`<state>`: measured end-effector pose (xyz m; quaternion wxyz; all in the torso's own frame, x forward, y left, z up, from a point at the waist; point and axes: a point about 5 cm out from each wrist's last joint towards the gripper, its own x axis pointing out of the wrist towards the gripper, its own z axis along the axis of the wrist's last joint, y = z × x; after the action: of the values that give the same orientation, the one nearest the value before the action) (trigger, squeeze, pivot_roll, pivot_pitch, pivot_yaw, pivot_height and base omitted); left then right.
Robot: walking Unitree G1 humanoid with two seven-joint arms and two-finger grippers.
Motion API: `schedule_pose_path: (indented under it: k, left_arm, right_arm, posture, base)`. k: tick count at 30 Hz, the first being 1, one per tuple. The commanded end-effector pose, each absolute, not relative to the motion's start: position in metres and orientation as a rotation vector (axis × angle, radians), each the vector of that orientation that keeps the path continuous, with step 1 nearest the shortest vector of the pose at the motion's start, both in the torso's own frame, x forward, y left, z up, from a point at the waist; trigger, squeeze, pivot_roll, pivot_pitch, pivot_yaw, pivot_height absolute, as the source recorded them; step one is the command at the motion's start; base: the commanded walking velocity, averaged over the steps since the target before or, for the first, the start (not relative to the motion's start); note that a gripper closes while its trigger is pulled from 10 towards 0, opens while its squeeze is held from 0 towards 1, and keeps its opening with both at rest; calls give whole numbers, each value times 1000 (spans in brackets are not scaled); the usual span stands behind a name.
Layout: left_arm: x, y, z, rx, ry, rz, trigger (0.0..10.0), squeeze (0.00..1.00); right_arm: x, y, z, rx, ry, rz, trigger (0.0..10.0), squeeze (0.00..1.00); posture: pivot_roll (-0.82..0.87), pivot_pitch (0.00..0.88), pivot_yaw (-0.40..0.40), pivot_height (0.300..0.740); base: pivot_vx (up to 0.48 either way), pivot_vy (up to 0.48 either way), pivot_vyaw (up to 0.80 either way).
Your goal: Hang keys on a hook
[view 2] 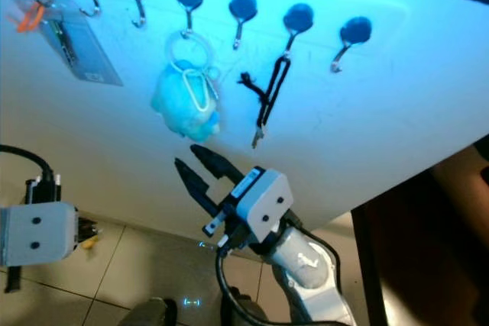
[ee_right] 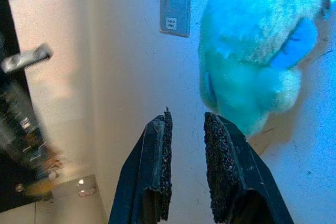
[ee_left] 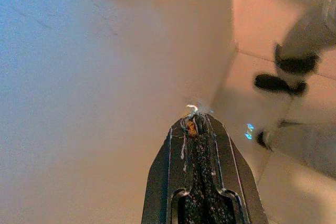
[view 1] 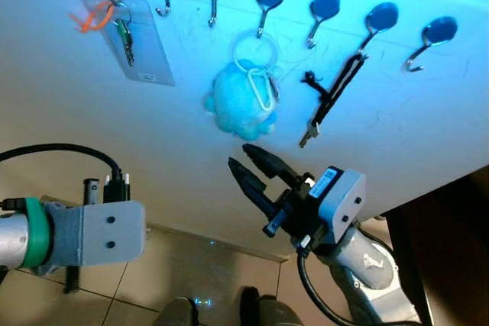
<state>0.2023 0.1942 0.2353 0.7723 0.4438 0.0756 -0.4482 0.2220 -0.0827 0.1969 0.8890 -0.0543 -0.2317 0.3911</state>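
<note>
Blue-capped hooks, seven of them, run in a row along the white wall (view 1: 428,127). One key on a black strap (view 1: 330,101) hangs from the sixth hook (view 1: 380,19), above and just beyond the right gripper (view 1: 246,156), whose jaws stand narrowly parted and empty. One blue plush keyring (view 1: 241,101) hangs directly ahead of those jaws. The left gripper (ee_left: 195,124) has its fingers pressed together.
</note>
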Motion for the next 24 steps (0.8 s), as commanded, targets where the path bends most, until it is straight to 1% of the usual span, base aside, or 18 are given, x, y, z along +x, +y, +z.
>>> schedule_pose_path:
  k: [1, 2, 3, 4, 5, 6, 14, 17, 21, 24]
  left_arm:
    - [203, 189, 243, 893, 104, -965, 10000, 0]
    - [203, 189, 243, 893, 104, -965, 10000, 0]
    - [208, 183, 262, 781, -32, -927, 10000, 0]
    - [214, 177, 291, 633, -222, -868, 10000, 0]
    - [214, 177, 291, 633, -222, -868, 10000, 0]
    - [216, 177, 300, 600, -279, -847, 10000, 0]
    - [216, 176, 312, 571, -367, -798, 10000, 0]
    - [216, 176, 315, 554, -372, -793, 10000, 0]
    - [218, 175, 340, 453, -501, -724, 10000, 0]
    - [220, 175, 348, 417, -544, -686, 10000, 0]
  right_arm:
    - [221, -83, 191, -112, -458, 816, 10000, 0]
    - [221, -83, 191, -112, -458, 816, 10000, 0]
    - [221, -83, 191, -111, -457, 815, 10000, 0]
    - [221, -83, 190, -112, -455, 813, 10000, 0]
    - [221, -83, 190, -112, -455, 813, 10000, 0]
    - [221, -83, 190, -112, -454, 812, 10000, 0]
    - [221, -84, 189, -113, -451, 809, 10000, 0]
    - [221, -84, 189, -113, -451, 809, 10000, 0]
    - [220, -85, 189, -113, -448, 809, 10000, 0]
    - [220, -85, 188, -113, -446, 810, 10000, 0]
  posture:
    - [121, 147, 11, 740]
    - [121, 147, 11, 740]
    - [116, 150, 10, 740]
    - [115, 151, 10, 740]
    - [115, 151, 10, 740]
    - [115, 151, 10, 740]
    - [113, 152, 10, 740]
    - [113, 152, 10, 740]
    - [112, 154, 6, 740]
    - [113, 154, 4, 740]
  base:
    - [0, 0, 0]
    - [0, 0, 0]
    - [0, 0, 0]
    - [0, 0, 0]
    - [0, 0, 0]
    - [0, 0, 0]
    - [0, 0, 0]
    - [0, 0, 0]
    - [0, 0, 0]
    - [0, 0, 0]
